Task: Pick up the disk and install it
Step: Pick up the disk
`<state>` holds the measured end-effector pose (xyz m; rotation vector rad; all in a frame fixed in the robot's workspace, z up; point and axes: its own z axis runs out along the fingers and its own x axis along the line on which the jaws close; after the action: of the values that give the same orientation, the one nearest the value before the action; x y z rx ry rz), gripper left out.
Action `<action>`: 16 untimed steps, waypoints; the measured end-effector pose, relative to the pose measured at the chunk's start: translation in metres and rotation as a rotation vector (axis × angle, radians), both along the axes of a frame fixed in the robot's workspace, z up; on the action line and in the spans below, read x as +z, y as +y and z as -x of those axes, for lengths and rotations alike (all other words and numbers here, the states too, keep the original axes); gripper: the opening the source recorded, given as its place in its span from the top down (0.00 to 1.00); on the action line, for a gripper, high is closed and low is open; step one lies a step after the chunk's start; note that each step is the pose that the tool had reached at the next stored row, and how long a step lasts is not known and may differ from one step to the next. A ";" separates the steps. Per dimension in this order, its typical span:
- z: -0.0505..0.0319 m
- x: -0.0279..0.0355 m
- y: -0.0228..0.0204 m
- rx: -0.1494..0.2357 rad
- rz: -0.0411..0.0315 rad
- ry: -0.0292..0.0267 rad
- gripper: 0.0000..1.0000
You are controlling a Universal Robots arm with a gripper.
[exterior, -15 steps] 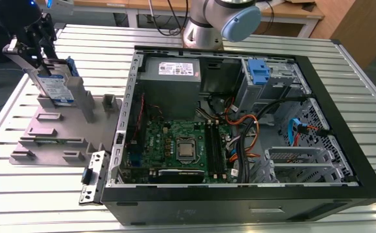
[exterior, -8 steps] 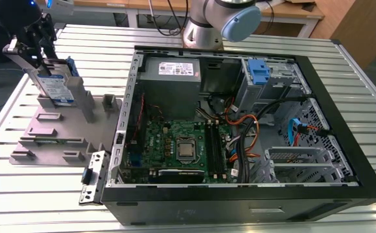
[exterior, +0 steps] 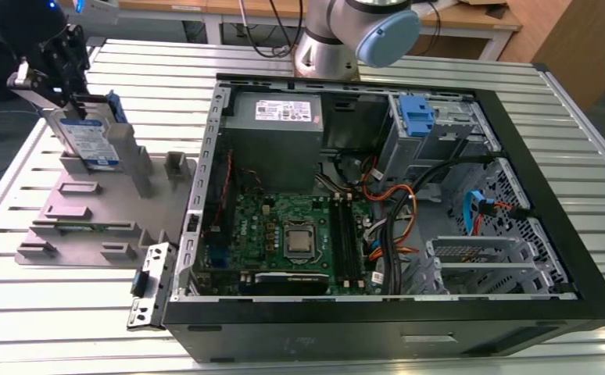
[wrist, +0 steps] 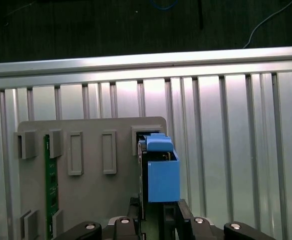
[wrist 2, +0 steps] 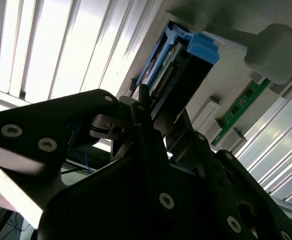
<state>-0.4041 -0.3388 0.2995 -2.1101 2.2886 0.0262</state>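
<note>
Well, exterior view first. Up at ten o'clock the black claw [exterior: 73, 98] sits on the top edge of the disk [exterior: 92, 142], a flat silver metal drive with a white and blue label and blue plastic rails. It stands upright in a slot of the grey moulded holder plate [exterior: 84, 219], on the slatted aluminium surface [exterior: 62, 312]. Clamped or loose? I cannot tell. Toward three o'clock lies the open black computer case [exterior: 386, 340], well apart from the disk. A bare blue plastic bracket [exterior: 415, 116] sits in its bay, near the grey power supply box [exterior: 281, 117].

On to the second wrist view. The claw [wrist 2: 151, 125] looms dark in front and the disk [wrist 2: 178, 75] runs away from it on edge, with a blue rail [wrist 2: 202, 46] capping the far end. A green memory strip [wrist 2: 243, 102] lies in the plate nearby.

First wrist view now. The disk [wrist: 161, 175] shows end-on, right at the claw [wrist: 158, 215], over the plate [wrist: 90, 195]. The green strip [wrist: 48, 190] is well apart from it.

As for handling, I judge it stiff and fairly weighty for its size. The metal faces look smooth enough to slip, and the electronics would dislike a knock. The best hold looks to be across the two flat faces near the top edge, not on the plastic rails, which may flex.
</note>
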 end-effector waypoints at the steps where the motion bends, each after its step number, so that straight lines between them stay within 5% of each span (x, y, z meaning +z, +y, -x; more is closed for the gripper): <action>1: 0.0000 0.0000 0.0000 0.000 0.0000 0.0000 0.56; 2: 0.0000 -0.0001 0.0000 0.000 0.0000 -0.0001 0.64; 16: 0.0000 -0.0003 0.0000 0.000 0.0000 0.0000 0.65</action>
<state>-0.4041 -0.3388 0.2992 -2.1101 2.2886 0.0262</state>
